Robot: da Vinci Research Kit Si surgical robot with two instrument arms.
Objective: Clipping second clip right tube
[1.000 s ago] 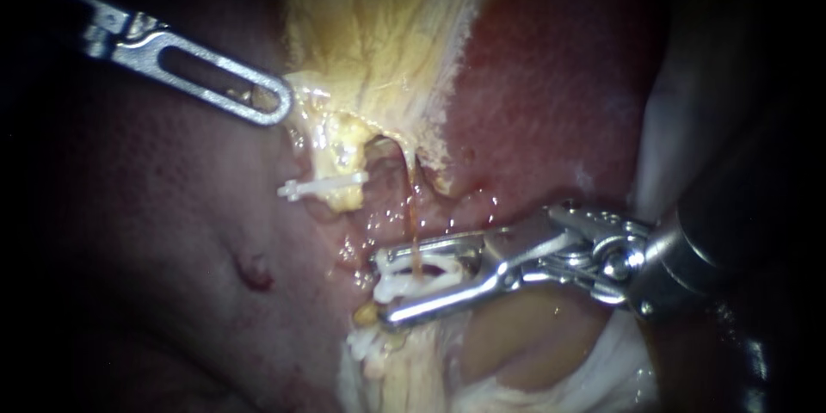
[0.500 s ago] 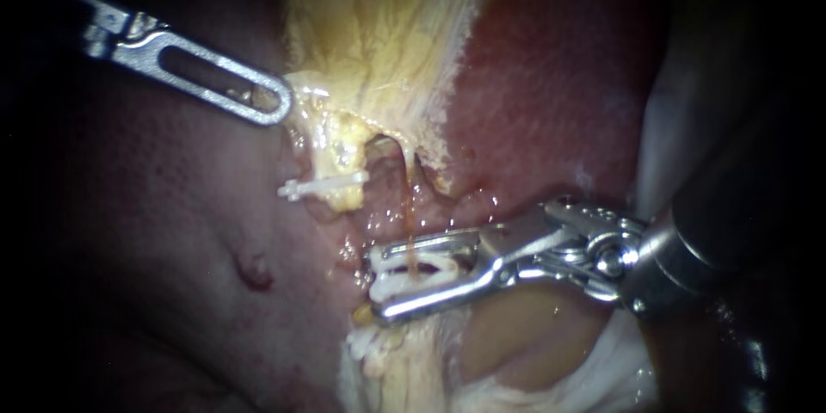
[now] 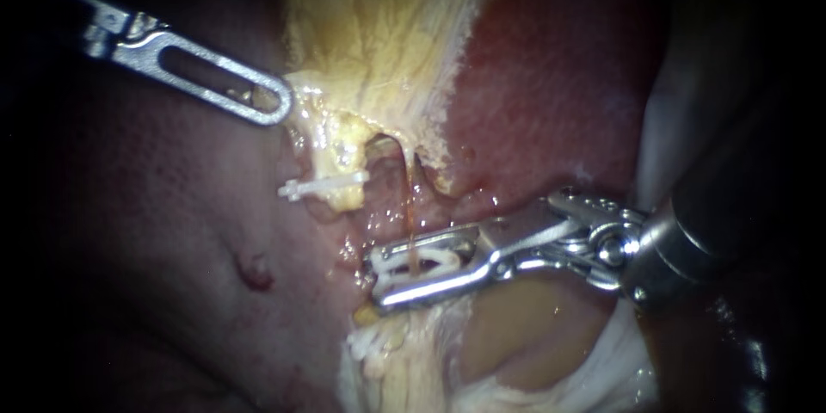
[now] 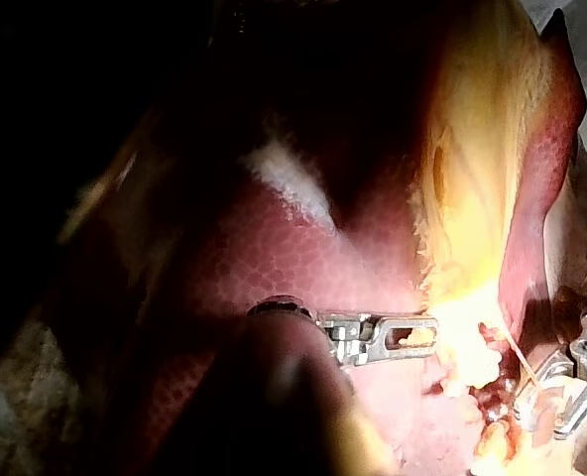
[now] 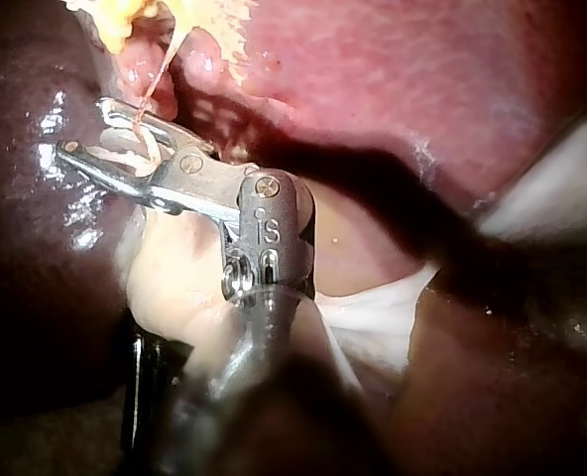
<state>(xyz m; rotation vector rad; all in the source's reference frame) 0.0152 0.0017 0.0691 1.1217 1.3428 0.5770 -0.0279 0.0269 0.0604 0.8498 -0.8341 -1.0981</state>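
1. Liver [image 3: 551, 86] fills most of your field. It is wet, red-brown and finely mottled, with small highlights glinting around the tubes. At the far left and right edges the scene falls into darkness.
2. The gallbladder [image 3: 379, 26], yellow and fibrous, comes down from the far centre and narrows toward 2 tubes.
3. Your left instrument [image 3: 277, 105] enters from the far left. Its jaws are clenched on the gallbladder's left edge, and yellow tissue shows through the slotted jaw.
4. The left tube [image 3: 344, 155], a short yellow stub, has 1 white crossing clip [image 3: 323, 185] lying across it.
5. The right tube [image 3: 411, 206] is a thin amber strand running toward the near side. It passes straight between the jaws of your right instrument [image 3: 379, 280].
6. Those jaws are grasping the loaded clip [image 3: 417, 265], white and folded around the right tube.
7. A near clip [image 3: 366, 346], also white, sits just nearer than the jaws on pale tissue. You cannot tell from here which tube it grips.
8. Pale white material [image 3: 602, 370] lies under the right instrument's shaft.
9. Against 1 second ago, the right instrument's jaws stand closer together and the loaded clip is squeezed flatter around the right tube. The left instrument and the crossing clip have not shifted.
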